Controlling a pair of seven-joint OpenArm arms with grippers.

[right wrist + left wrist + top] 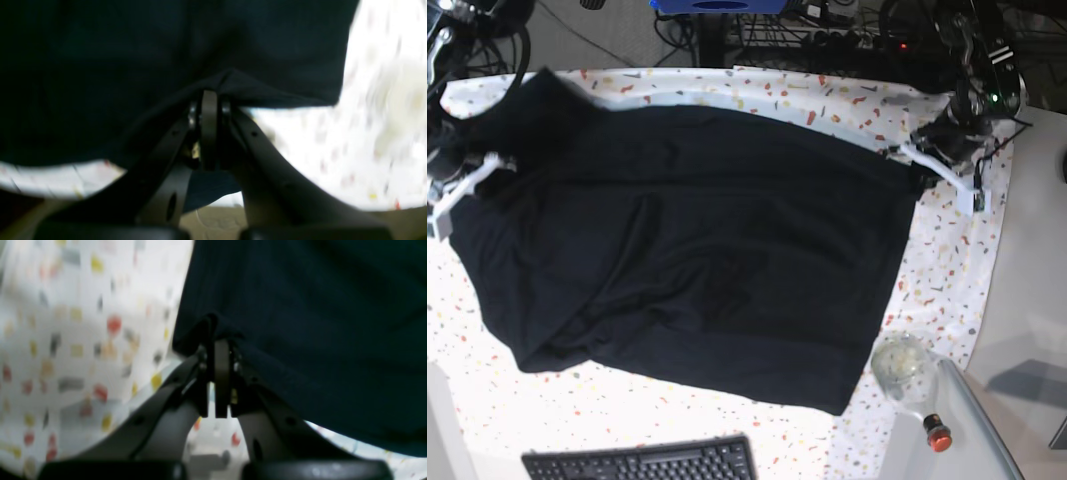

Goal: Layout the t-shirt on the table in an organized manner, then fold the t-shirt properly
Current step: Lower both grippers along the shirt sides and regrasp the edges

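Keyboard (642, 462) nearest, beyond it limp black t-shirt (697, 250) sprawled over table (947, 270), far corners pinched in left gripper (222, 351) and right gripper (209, 100); soft, light, best gripped at hems.

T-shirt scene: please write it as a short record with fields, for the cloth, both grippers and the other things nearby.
t-shirt: black, spread wide across the table, some wrinkles
table: white cloth with coloured flecks
left gripper: shut on the t-shirt edge
right gripper: shut on the t-shirt edge
keyboard: black, at near edge, apart from the t-shirt
glass jar: beside the t-shirt's corner
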